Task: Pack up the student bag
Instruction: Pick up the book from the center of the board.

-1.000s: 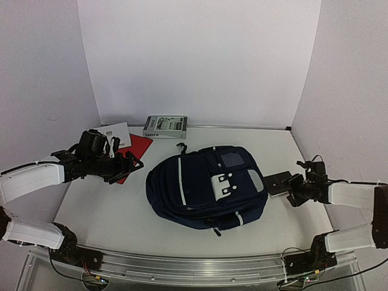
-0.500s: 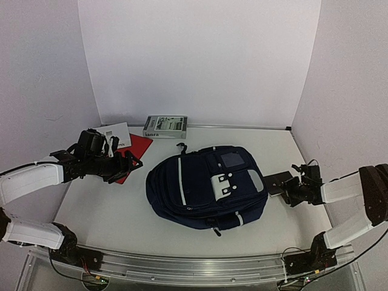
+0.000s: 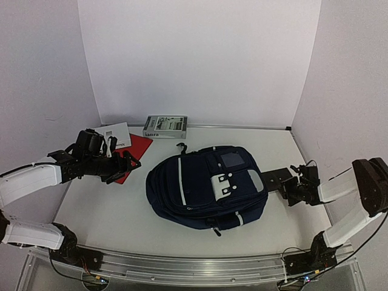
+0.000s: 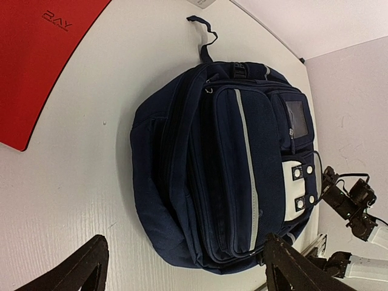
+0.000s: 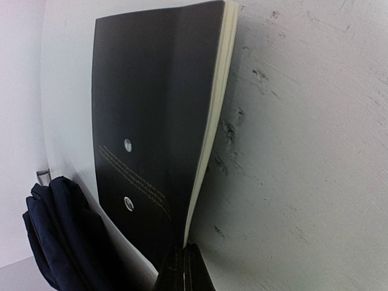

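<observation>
The navy-blue student bag [image 3: 206,188] lies front-up in the middle of the table, its grey buckled flap facing up; it also shows in the left wrist view [image 4: 230,170] and at the lower left of the right wrist view [image 5: 60,236]. My left gripper [image 3: 127,162] is open and empty, hovering left of the bag; in its own view [image 4: 185,276] the fingers stand wide apart. My right gripper [image 3: 292,185] is shut on the edge of a thin black notebook [image 3: 276,179], right beside the bag's right side. The right wrist view shows the gripper [image 5: 183,270] pinching the notebook [image 5: 151,121].
A red folder [image 3: 136,151] [image 4: 36,60] lies under and behind my left gripper, with a white booklet [image 3: 116,134] beside it. A grey-and-white boxed book [image 3: 165,126] sits at the back wall. White walls enclose the table.
</observation>
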Available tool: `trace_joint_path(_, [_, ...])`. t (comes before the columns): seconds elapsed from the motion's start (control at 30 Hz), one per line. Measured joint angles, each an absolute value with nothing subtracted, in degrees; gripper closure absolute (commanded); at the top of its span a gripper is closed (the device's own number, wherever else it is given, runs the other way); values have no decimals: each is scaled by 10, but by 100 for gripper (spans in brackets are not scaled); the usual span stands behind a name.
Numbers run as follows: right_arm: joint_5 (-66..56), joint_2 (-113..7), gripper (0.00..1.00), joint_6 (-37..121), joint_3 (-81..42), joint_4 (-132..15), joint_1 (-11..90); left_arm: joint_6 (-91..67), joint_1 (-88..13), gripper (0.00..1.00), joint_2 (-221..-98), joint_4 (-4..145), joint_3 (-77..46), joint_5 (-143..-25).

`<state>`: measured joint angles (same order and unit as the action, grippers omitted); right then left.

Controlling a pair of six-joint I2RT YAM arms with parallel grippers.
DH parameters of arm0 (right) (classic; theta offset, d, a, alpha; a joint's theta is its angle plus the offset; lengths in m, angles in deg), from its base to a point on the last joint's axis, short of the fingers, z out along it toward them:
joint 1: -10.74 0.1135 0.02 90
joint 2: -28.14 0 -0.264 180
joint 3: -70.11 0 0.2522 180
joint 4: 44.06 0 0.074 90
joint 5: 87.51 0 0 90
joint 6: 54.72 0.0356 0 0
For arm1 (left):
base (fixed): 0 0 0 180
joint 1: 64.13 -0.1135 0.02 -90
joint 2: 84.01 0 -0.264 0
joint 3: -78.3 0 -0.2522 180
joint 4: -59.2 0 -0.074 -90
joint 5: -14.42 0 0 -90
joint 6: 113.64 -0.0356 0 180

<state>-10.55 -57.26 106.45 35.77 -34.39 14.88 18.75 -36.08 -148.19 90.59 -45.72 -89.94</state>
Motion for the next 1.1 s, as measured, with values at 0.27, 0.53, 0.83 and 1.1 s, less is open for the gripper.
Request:
trace_joint_path(0.27, [-98, -528, 100, 1061, 358, -344, 149, 188, -362, 12, -1461, 923, -457, -888])
trace_joint_path(0.53, [-79, -393, 100, 1011, 323, -396, 149, 184, -363, 12, -1454, 941, -452, -884])
trace_joint_path(0.83, [-138, -352, 100, 940, 201, -489, 149, 183, -363, 11, -1454, 940, -441, -885])
trace_joint_path(1.1, [-227, -386, 100, 873, 72, -551, 235, 168, -363, 10, -1462, 913, -441, -938])
